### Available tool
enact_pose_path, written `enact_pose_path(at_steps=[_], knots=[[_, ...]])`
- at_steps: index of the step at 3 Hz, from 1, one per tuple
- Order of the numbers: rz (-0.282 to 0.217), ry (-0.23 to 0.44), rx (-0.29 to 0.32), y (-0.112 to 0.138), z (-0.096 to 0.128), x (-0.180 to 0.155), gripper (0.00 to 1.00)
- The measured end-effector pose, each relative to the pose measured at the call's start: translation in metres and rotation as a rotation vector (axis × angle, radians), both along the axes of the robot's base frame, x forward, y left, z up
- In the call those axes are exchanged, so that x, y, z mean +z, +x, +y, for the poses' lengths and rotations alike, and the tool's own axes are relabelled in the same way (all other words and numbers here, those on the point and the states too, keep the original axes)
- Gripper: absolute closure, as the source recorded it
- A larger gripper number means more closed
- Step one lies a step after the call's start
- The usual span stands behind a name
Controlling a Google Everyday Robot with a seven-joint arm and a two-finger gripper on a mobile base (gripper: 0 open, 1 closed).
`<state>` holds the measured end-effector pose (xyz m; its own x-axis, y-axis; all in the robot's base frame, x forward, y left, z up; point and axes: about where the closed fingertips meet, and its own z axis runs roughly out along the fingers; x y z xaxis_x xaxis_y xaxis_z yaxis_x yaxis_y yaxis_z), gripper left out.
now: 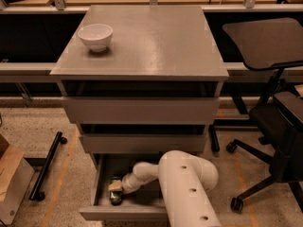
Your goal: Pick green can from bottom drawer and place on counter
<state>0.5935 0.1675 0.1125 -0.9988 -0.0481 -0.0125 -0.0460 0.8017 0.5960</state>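
We judge the task barely begun: the bottom drawer (124, 214) is pulled open and our gripper (115, 188) is down inside it by the left wall, right over the green can (115, 199), which sits on the drawer floor near the front-left corner. We cannot tell whether the gripper is parted or clamped on the can. Lifting it and setting it on the counter (156, 46), where a white bowl (95, 35) stands, are left. The can shows as a small dark shape; we guess it is upright, long axis vertical, but cannot be sure.
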Motion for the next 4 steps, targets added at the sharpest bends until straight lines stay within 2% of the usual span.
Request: enact_pose_path(at_steps=[1,2,3,4], knots=[[-0.029,0.04,0.039,-0.007,-0.003,0.051,1.0],[-0.033,0.069,0.075,-0.022,-0.007,0.095,1.0],[-0.019,0.073,0.103,-0.042,-0.013,0.134,1.0],[0.007,0.145,0.13,-0.063,-0.019,0.171,1.0]])
